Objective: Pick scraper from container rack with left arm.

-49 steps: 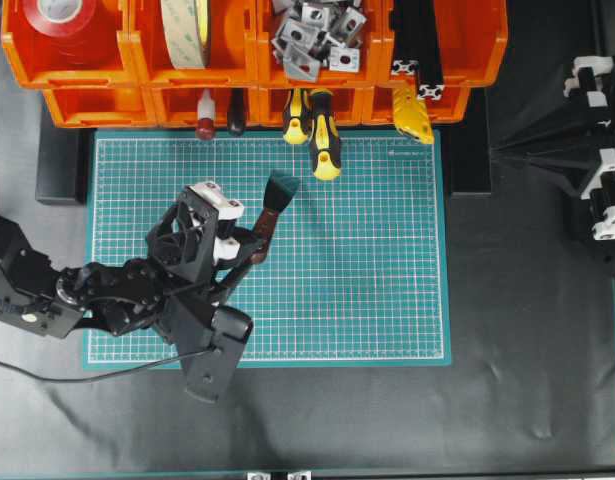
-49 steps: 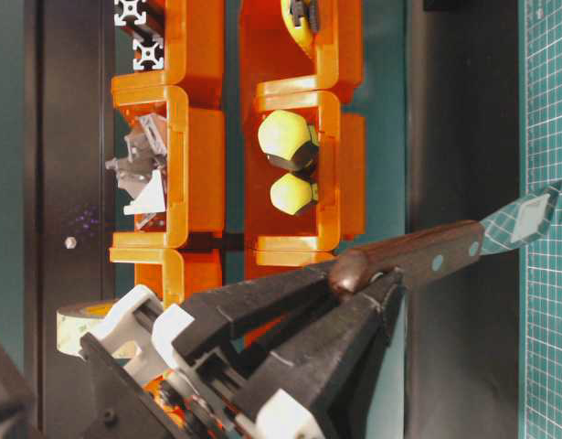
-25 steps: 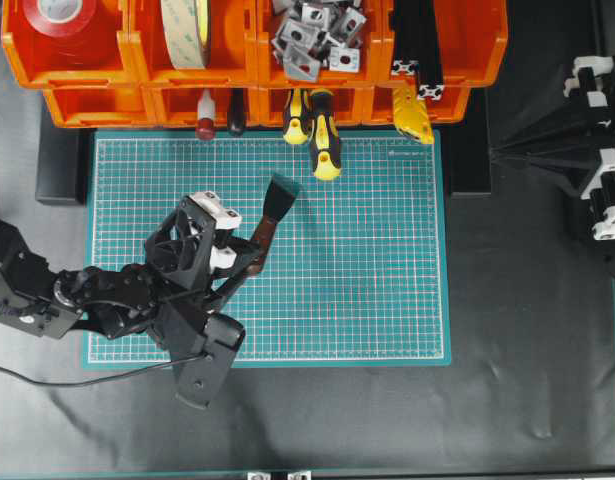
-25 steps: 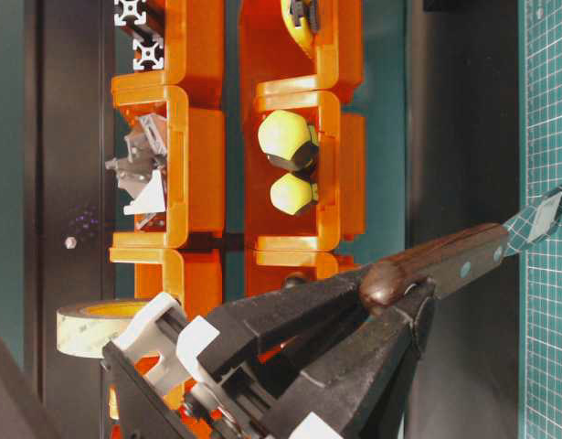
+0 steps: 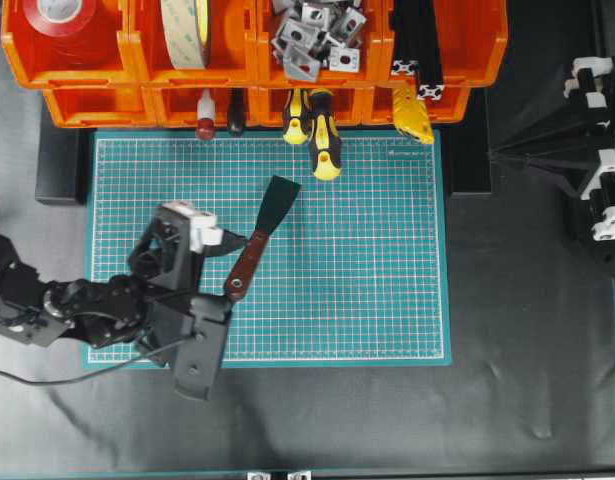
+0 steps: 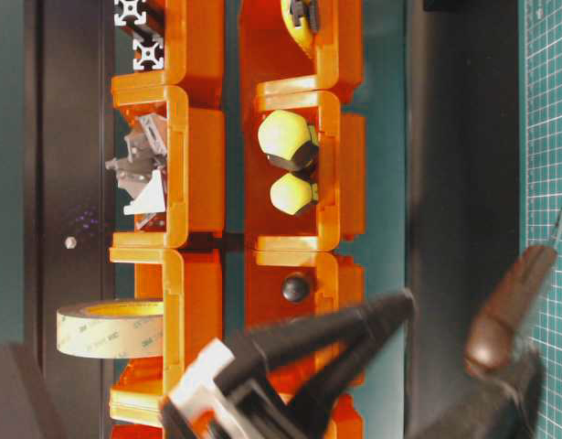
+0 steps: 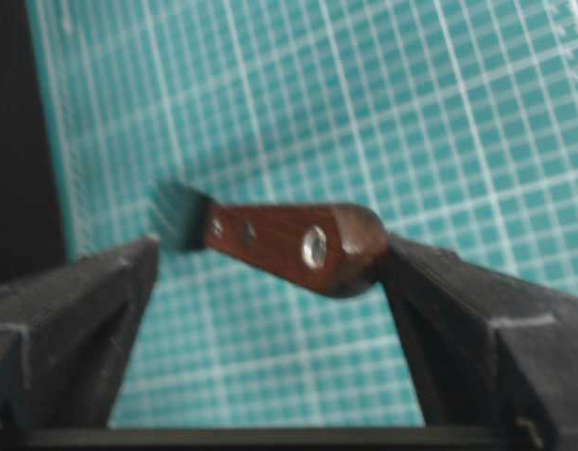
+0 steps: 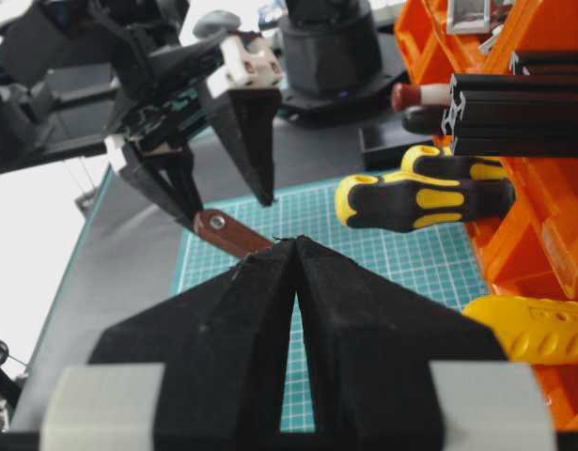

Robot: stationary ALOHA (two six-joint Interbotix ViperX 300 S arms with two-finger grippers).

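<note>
The scraper (image 5: 259, 238) is tilted over the green mat (image 5: 387, 300), out of the rack (image 5: 87, 90), its blade toward the bins and its handle end between the fingers of the left pincer (image 5: 223, 262). That pincer is spread wide; one finger (image 7: 476, 329) touches the handle's butt, the other stands apart. The pick looks done and the release is in hand. Next the arm would need to lift clear without nudging the handle. The right pincer (image 8: 296, 258) is pressed together, well apart at the counter's edge.
</note>
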